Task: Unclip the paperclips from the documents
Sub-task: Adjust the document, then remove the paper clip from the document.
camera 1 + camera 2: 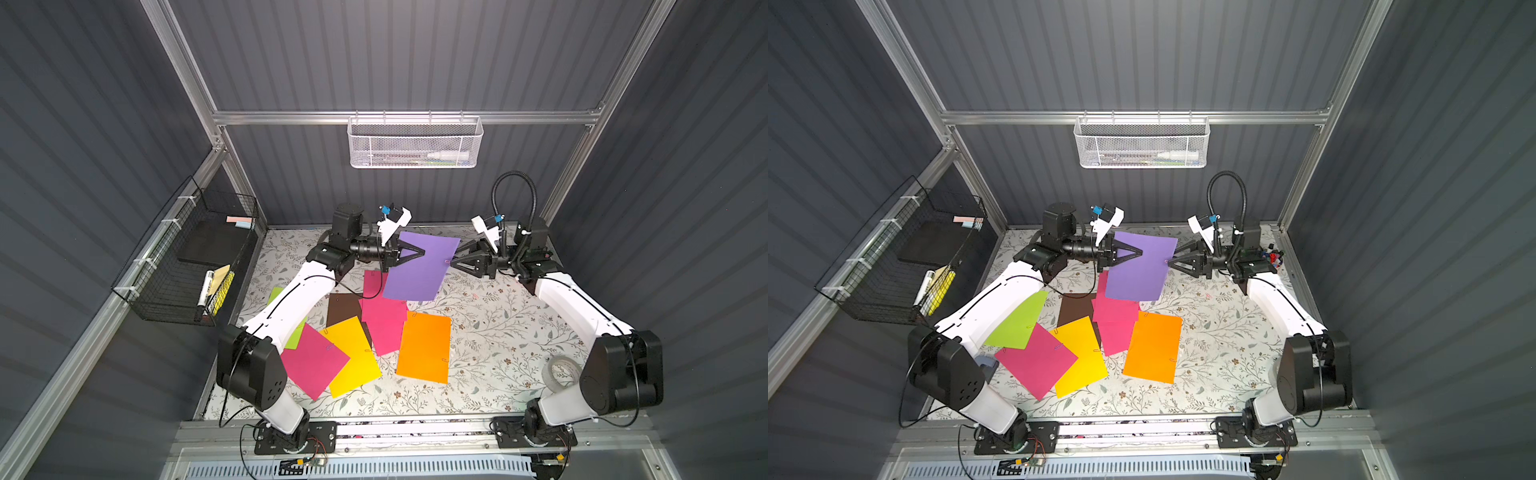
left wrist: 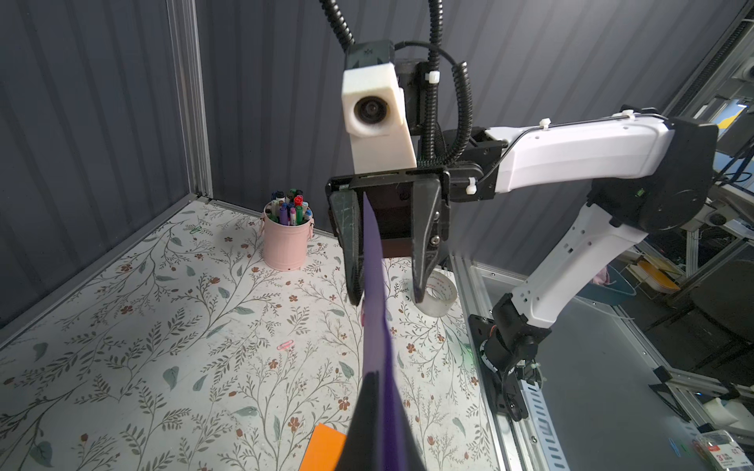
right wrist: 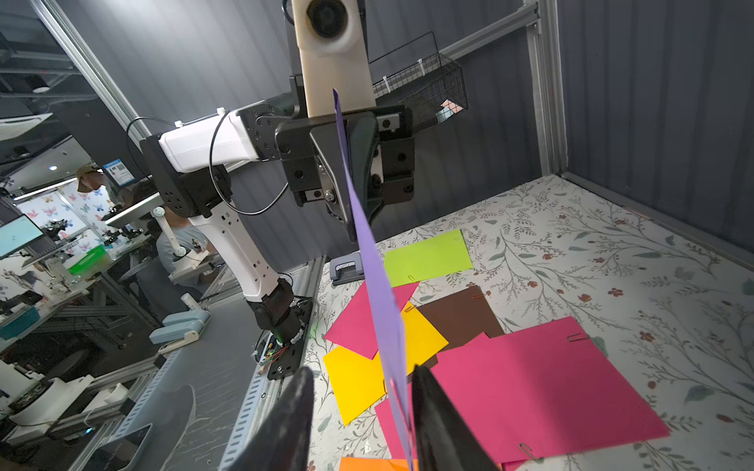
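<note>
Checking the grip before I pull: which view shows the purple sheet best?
In both top views the purple sheet shows nearly its whole face, pinched by the left gripper, with the right gripper at its opposite edge. Both wrist views catch it only edge-on, as a thin strip.

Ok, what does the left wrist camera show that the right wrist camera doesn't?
Only the left wrist view: the right gripper head-on, open, jaws either side of the purple sheet; a pink cup of markers, a tape roll, a loose pink paperclip on the table. Only the right wrist view: the left gripper head-on, shut on that sheet; the lime green sheet, brown sheet, yellow sheet and pink sheets lying flat. Both: the purple sheet edge-on, an orange sheet corner, the floral table.
</note>
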